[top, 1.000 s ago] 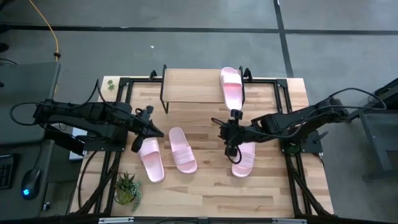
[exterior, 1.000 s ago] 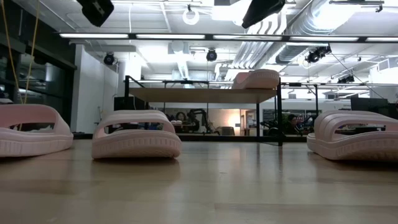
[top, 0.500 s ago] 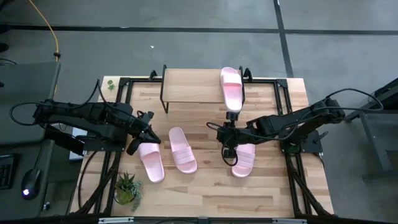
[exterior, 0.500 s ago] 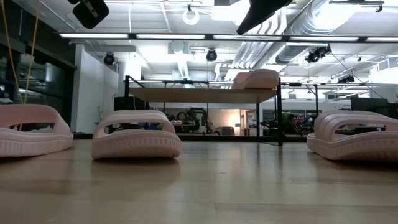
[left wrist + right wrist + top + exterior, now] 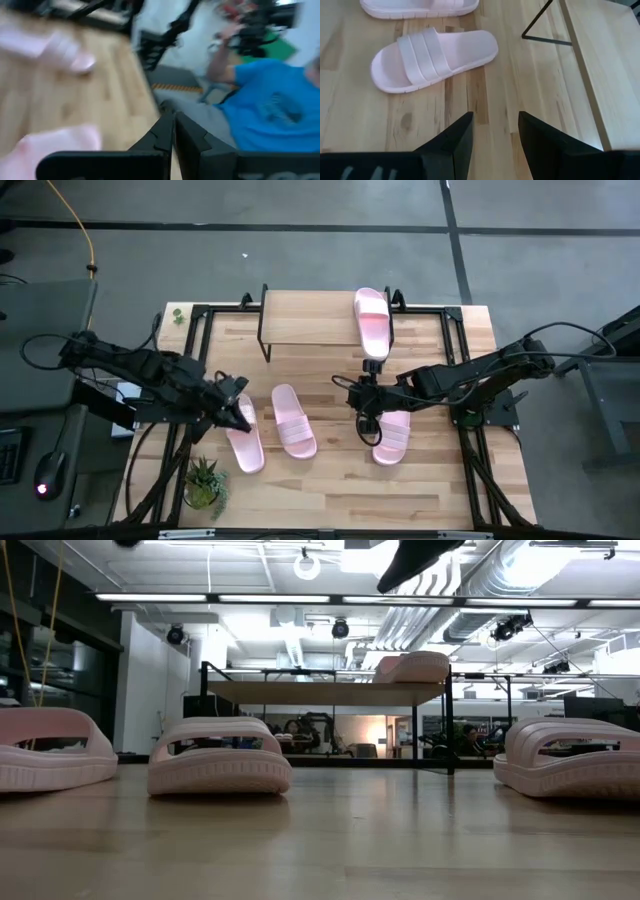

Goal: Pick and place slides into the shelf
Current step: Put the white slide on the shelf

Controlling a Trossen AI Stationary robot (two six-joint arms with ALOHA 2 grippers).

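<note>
- One slide (image 5: 371, 319) on the shelf (image 5: 305, 319); three slides (image 5: 293, 420) on the surface (image 5: 330, 470).
- Left tool (image 5: 240, 412) pressed together, empty.
- Right tool (image 5: 364, 402) spread, empty, above surface.

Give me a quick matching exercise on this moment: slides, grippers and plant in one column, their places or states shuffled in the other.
Things:
1. left gripper
2. right gripper
3. slide on the shelf
4. potted plant

Places or states:
A. lies on the right end of the shelf's wooden top
B. open and empty, above bare table between two slides
C. stands at the table's near left corner
D. shut and empty, over the leftmost slide on the table

Pairs: 1-D, 2-B, 3-A, 4-C
</note>
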